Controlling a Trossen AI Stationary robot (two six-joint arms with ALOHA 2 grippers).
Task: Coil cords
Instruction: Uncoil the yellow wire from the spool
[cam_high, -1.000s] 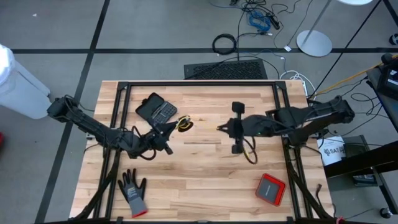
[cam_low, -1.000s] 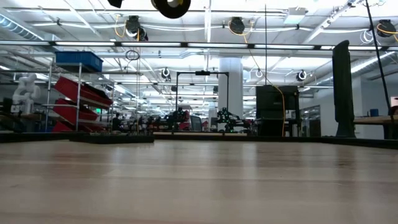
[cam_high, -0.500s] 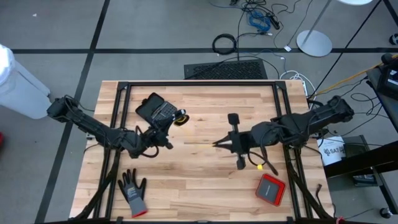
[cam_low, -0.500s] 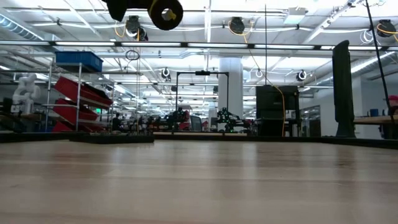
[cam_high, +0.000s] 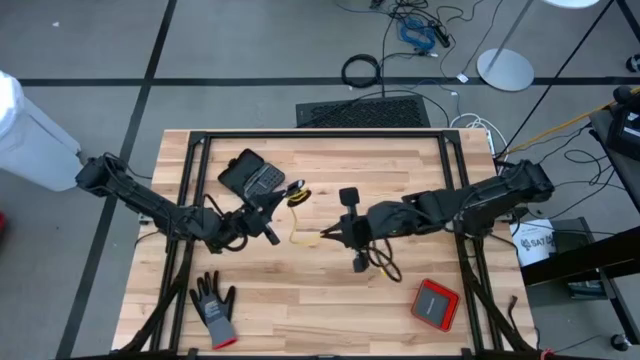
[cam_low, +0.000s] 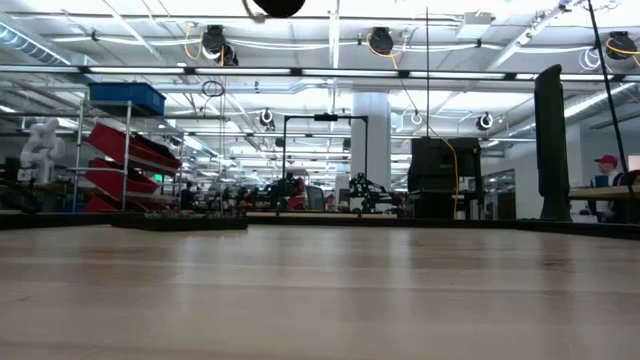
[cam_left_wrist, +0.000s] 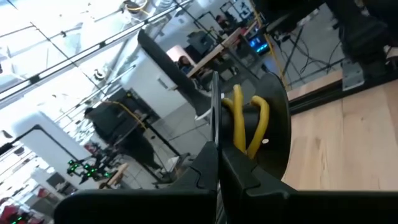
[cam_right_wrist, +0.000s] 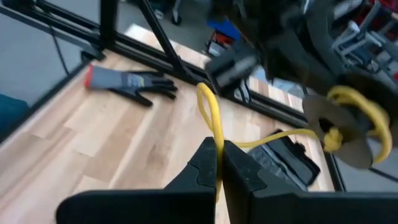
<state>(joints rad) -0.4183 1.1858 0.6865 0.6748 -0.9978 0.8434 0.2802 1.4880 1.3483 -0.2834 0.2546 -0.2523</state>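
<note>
The pale, planked wooden tabletop looks smooth with a soft sheen. The thin yellow cord seems smooth, rubbery plastic. The grey knitted cloth glove is matt. The small red flat case looks like glossy plastic.

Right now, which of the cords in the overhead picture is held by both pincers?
The thin yellow cord over the table's middle, stretched between the left pincer and right pincer. The thick black cable ring lies untouched on the floor behind the table.
</note>
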